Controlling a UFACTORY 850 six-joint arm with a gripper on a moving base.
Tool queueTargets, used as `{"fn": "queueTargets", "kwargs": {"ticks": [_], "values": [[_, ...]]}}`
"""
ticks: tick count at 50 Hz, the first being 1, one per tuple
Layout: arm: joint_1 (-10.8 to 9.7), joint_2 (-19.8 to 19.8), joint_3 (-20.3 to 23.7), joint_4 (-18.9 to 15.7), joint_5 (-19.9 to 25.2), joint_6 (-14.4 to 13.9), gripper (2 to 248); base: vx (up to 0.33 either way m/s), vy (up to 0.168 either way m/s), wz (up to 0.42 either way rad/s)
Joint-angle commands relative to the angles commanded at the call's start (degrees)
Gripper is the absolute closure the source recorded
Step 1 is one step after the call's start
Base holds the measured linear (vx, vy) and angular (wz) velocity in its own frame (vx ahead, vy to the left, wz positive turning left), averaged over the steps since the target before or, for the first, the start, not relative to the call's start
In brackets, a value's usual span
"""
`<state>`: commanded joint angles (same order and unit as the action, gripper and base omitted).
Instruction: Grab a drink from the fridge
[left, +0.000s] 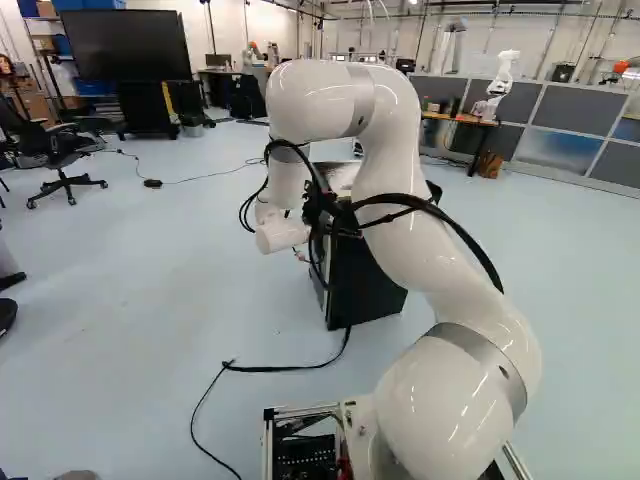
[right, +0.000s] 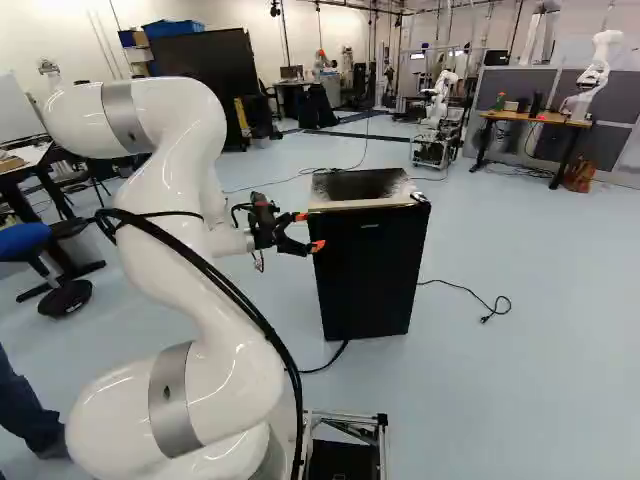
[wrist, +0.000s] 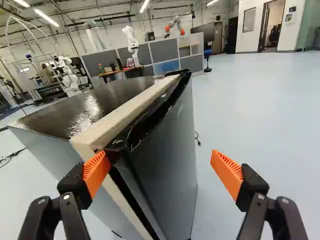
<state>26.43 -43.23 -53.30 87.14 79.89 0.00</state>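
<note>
Robot arm (right: 175, 130) rising at the left of the right base view and arched over at the top, its black gripper (right: 309, 231) pointing toward the black fridge (right: 368, 275) near centre, fingers spread apart, one at its top corner.

The black fridge (right: 370, 275) stands upright, door closed.

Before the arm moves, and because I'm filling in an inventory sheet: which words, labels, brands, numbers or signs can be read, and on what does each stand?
None can be quoted with certainty.
Fridge: small light mark high on its front, too small to read.
Arm: small dark mark on a grey band, too small to read.
Far wall: small dark sign beside the doorway, too small to read.
</note>
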Motion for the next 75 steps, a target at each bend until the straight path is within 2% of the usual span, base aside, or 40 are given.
{"fn": "queueTargets", "kwargs": {"ticks": [49,66,75], "values": [[3.7,6.7,17.6,12.3,-0.7,0.0,3,0.000,0.000,0.000],[6.0,7.8,23.5,15.8,-1.5,0.0,3,0.000,0.000,0.000],[8.1,7.8,26.8,17.0,-1.6,0.0,3,0.000,0.000,0.000]]}}
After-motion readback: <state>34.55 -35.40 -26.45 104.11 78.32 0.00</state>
